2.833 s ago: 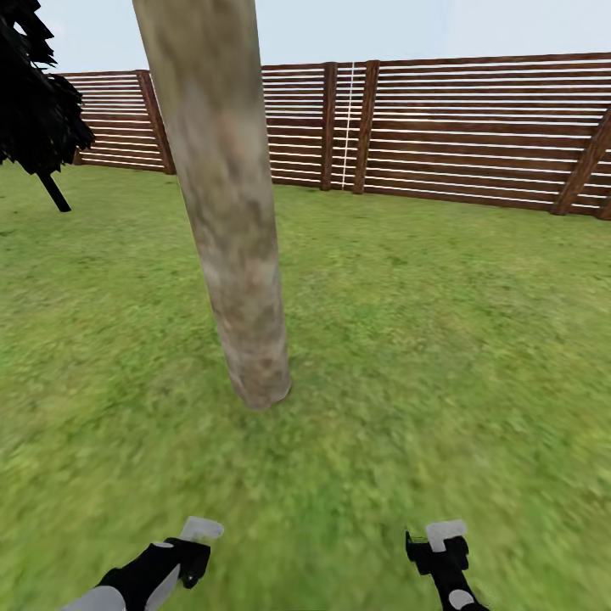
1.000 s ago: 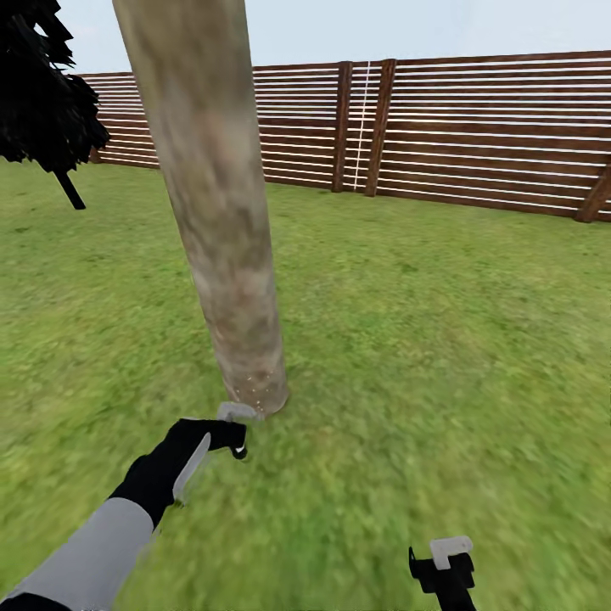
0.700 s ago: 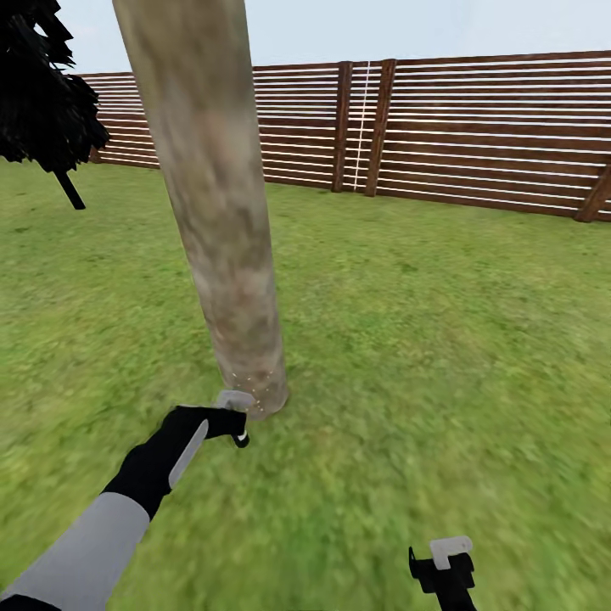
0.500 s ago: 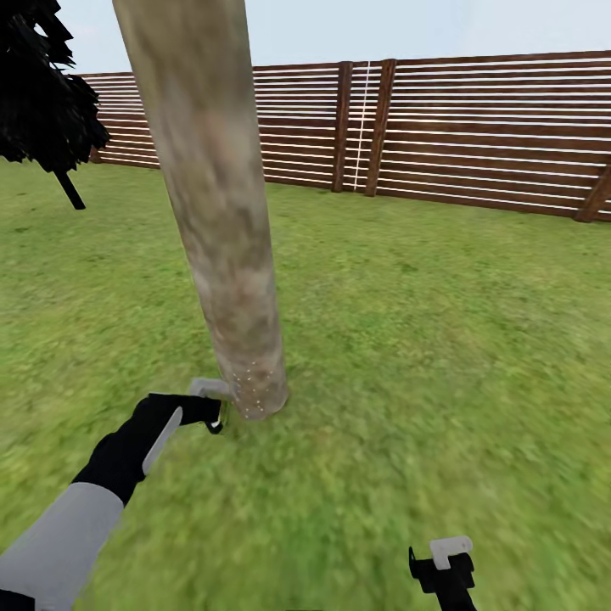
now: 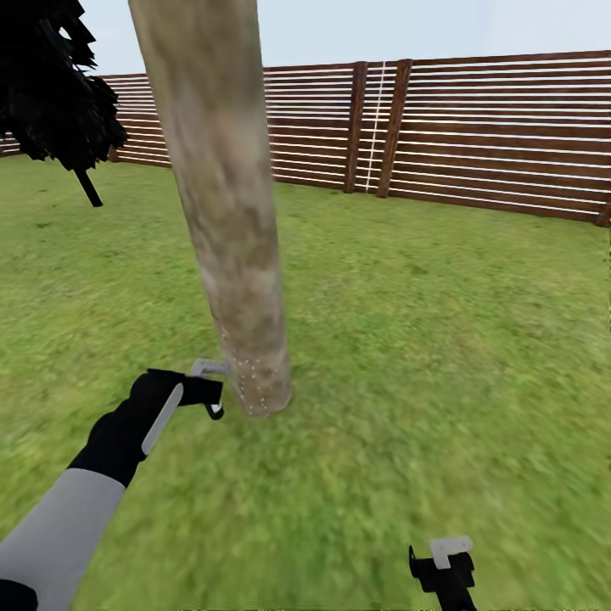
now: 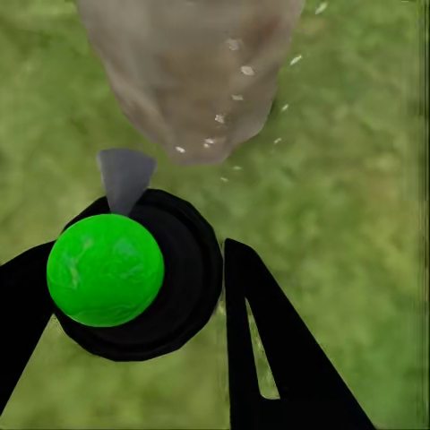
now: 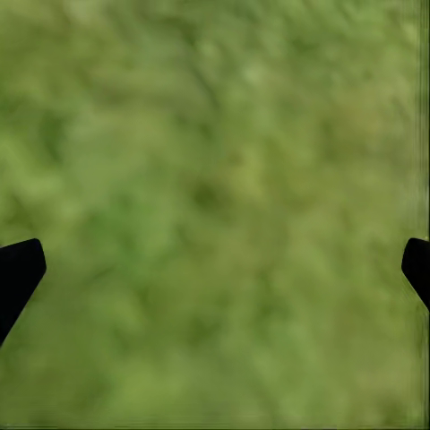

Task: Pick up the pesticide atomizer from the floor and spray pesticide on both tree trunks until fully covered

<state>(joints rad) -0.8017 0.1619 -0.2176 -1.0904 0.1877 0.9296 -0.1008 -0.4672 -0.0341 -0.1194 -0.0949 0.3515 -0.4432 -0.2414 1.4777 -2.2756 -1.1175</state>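
spraying low on the tree trunk (image 5: 227, 212), the left gripper (image 6: 134, 287) pinches the pesticide atomizer (image 6: 106, 269) just beside its base, white pesticide (image 6: 235, 94) specks landing; right gripper (image 7: 215, 269) hangs spread over grass. next likely: sweep higher up the bark.

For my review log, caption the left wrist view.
Left gripper holds the green-topped atomizer at the tree trunk base, white pesticide specks scattered.
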